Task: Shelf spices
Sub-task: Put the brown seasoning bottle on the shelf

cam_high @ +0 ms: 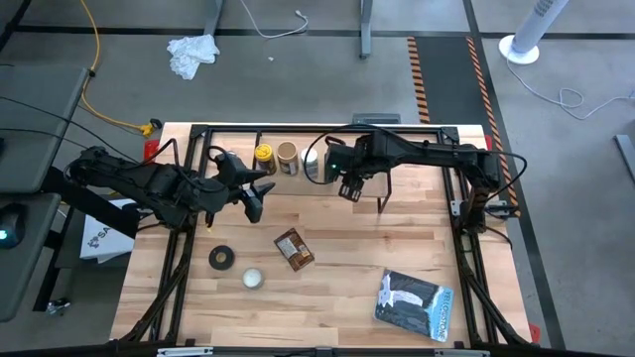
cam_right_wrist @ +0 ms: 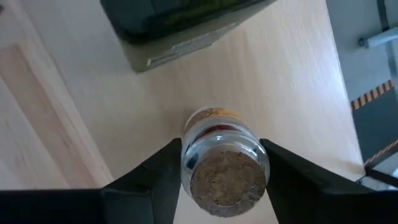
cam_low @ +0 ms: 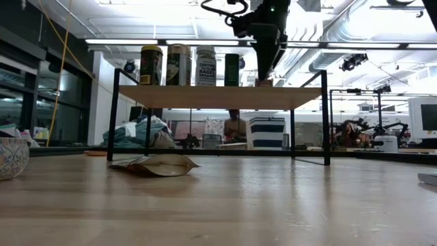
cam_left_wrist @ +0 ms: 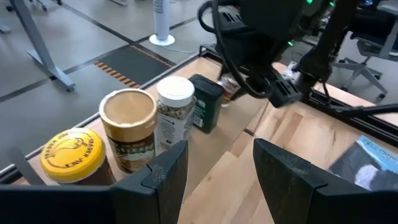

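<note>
The shelf [cam_low: 205, 97] stands at the table's far side. On its plank stand a yellow-lidded jar [cam_left_wrist: 71, 155], a tan-lidded jar [cam_left_wrist: 129, 127], a white-capped bottle [cam_left_wrist: 174, 112] and a dark bottle [cam_left_wrist: 205, 102] in a row. Right of them a tiny brown-topped jar [cam_right_wrist: 227, 168] stands on the plank, with my right gripper [cam_right_wrist: 224, 177] closed around it. A flat brown packet [cam_high: 294, 249] lies on the table before the shelf. My left gripper [cam_left_wrist: 214, 174] hovers open near the row's left end, touching nothing. My right gripper pinches the tiny jar between its two fingers, one on each glass side [cam_right_wrist: 186, 163] just under the brown top. The fingers come from above, pointing steeply down. The jar is upright, its bottom on the shelf's plank [cam_right_wrist: 280, 74].
On the table's near left lie a black tape roll [cam_high: 221, 258] and a small round bowl [cam_high: 253, 279]. A dark blue flat pack [cam_high: 415, 304] lies near the front right corner. The shelf's thin black legs [cam_low: 324, 116] stand at its ends, with bare plank right of the tiny jar.
</note>
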Motion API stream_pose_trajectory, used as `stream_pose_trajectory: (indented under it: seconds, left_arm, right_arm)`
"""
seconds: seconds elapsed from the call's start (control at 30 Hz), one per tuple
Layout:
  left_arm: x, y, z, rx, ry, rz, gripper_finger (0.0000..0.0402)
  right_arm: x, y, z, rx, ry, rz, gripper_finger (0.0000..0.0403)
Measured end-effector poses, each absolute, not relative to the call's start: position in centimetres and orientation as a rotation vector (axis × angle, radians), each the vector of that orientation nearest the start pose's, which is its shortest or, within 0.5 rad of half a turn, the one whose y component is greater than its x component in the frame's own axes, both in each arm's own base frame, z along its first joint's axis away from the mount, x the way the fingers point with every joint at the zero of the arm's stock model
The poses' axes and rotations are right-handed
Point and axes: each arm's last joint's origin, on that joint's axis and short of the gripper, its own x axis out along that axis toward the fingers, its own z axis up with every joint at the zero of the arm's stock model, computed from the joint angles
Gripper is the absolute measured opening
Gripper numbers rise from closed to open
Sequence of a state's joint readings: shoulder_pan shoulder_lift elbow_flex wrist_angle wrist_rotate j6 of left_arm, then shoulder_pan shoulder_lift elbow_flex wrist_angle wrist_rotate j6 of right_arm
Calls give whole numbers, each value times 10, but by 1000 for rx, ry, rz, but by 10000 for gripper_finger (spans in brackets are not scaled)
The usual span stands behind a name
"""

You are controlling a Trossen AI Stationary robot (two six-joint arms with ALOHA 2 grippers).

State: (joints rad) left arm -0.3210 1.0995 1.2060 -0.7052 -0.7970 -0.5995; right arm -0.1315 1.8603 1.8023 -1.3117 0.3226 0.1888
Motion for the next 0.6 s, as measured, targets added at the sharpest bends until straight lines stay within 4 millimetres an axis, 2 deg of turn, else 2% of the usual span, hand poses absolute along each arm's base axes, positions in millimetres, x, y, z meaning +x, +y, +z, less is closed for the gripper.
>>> stream_pose_trajectory:
  seconds: [0.3,0.43,0.6]
  left_arm:
    - [206,-47,375,-251,360,582,179]
    - [206,-47,375,-246,362,581,179]
    - [206,-47,375,-208,373,573,179]
  right_arm:
    - [357,-56,309,14,1346,-466,249]
    - [355,-55,310,16,1373,-447,255]
    - [356,-57,323,-16,1336,-424,256]
